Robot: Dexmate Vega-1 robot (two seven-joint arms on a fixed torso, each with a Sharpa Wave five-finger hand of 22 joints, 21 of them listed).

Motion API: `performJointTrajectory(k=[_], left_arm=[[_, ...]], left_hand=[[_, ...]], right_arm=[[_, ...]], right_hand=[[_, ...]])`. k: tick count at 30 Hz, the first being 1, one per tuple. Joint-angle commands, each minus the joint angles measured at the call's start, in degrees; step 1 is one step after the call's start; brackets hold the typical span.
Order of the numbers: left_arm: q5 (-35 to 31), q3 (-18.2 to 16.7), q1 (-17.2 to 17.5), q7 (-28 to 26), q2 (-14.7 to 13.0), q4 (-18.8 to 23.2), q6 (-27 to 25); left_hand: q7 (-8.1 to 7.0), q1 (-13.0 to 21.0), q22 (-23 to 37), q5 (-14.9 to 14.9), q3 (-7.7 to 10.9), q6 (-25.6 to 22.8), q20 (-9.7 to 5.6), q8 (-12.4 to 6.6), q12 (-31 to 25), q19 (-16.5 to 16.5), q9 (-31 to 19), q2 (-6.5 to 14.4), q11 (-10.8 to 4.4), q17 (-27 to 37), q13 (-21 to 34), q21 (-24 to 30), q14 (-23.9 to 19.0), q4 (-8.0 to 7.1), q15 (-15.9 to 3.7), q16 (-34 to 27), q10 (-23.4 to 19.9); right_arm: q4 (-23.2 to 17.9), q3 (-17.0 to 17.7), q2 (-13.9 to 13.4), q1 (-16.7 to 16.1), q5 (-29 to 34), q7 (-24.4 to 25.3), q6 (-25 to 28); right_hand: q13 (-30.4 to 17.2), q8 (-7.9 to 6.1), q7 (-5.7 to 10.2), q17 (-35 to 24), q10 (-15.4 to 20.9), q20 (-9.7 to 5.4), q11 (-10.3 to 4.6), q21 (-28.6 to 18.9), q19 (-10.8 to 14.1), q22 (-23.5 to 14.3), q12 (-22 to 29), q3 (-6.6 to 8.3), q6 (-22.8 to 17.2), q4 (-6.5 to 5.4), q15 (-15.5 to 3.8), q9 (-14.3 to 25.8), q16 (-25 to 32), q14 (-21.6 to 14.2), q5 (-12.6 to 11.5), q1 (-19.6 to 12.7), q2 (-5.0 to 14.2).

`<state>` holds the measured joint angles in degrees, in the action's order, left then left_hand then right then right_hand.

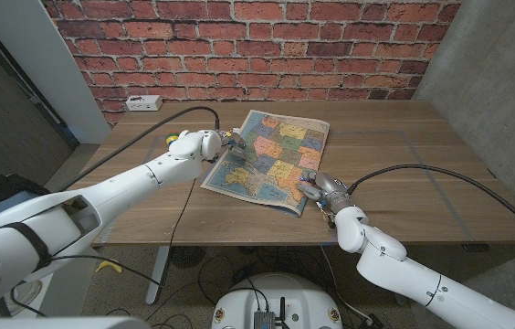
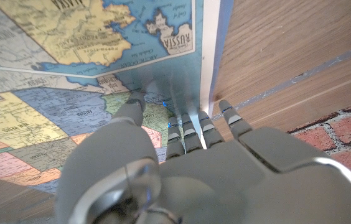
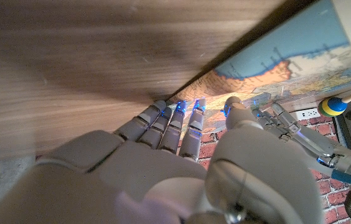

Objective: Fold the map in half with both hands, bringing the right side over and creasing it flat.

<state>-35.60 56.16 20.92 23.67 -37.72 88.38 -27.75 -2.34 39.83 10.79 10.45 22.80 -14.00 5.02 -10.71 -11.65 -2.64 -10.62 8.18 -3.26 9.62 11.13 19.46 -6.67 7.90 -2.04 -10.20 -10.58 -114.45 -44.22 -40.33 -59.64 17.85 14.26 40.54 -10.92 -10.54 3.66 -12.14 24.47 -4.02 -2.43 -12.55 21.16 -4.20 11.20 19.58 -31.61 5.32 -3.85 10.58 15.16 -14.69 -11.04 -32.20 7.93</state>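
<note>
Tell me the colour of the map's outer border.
White, edging the map; clearest in the left wrist view.

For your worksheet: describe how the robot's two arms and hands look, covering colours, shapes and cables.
Both arms are glossy white with rounded segments. The left hand and right hand are grey, with jointed metallic fingers lit by small blue lights. A black cable arcs along each arm to the wrist.

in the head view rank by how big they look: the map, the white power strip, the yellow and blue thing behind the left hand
1. map, by far the largest
2. white power strip
3. yellow and blue thing, smallest as seen, though the left hand hides part of it, so unsure
</note>
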Motion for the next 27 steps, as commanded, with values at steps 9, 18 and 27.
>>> performJointTrajectory(k=[9,18,27], left_arm=[[-1.1,-0.4,1.3,0.5,-1.3,3.3,-1.7],[-1.4,-1.1,2.1,0.4,-2.0,4.7,-2.0],[-1.0,-3.2,4.4,-2.5,-3.4,7.3,-2.1]], left_hand=[[-0.24,0.1,0.3,-0.1,-0.28,-0.1,0.1,-0.24,-0.3,-0.3,-0.2,0.2,-0.09,-0.1,0.1,-0.2,0.2,0.04,-0.3,0.0,-0.1],[-0.19,0.1,0.3,-0.1,-0.33,-0.2,0.1,-0.26,-0.3,-0.4,-0.2,0.3,-0.13,-0.1,0.1,-0.3,0.1,0.06,-0.32,0.0,-0.1],[-0.19,0.1,0.3,-0.1,-0.43,-0.1,0.32,-0.24,-0.4,-0.5,-0.2,0.3,-0.13,-0.1,0.1,-0.3,-0.1,0.05,-0.31,-0.1,-0.2]], right_arm=[[-0.5,5.5,0.4,-2.1,-1.2,14.2,-13.3],[0.9,10.1,2.9,-4.2,-0.9,22.7,-19.0],[2.4,13.0,4.2,-4.2,-0.1,26.2,-22.0]], right_hand=[[-0.1,-0.66,-0.3,-0.2,1.0,2.12,0.28,-0.1,2.6,-6.1,0.6,-0.07,-1.1,-1.36,-2.74,0.2,0.0,-2.9,-0.4,1.5,0.7],[-0.1,-0.9,-0.69,-0.1,1.6,2.34,0.32,-0.1,3.0,-6.1,0.7,-0.5,-1.9,-2.1,-2.69,0.1,-0.1,-3.5,-0.4,2.5,0.7],[-0.1,-0.8,-0.7,-0.2,1.7,2.69,0.62,0.0,2.9,-6.1,0.7,-0.85,-2.0,-2.84,-2.46,0.1,-0.2,-3.8,-0.5,3.5,0.83]])
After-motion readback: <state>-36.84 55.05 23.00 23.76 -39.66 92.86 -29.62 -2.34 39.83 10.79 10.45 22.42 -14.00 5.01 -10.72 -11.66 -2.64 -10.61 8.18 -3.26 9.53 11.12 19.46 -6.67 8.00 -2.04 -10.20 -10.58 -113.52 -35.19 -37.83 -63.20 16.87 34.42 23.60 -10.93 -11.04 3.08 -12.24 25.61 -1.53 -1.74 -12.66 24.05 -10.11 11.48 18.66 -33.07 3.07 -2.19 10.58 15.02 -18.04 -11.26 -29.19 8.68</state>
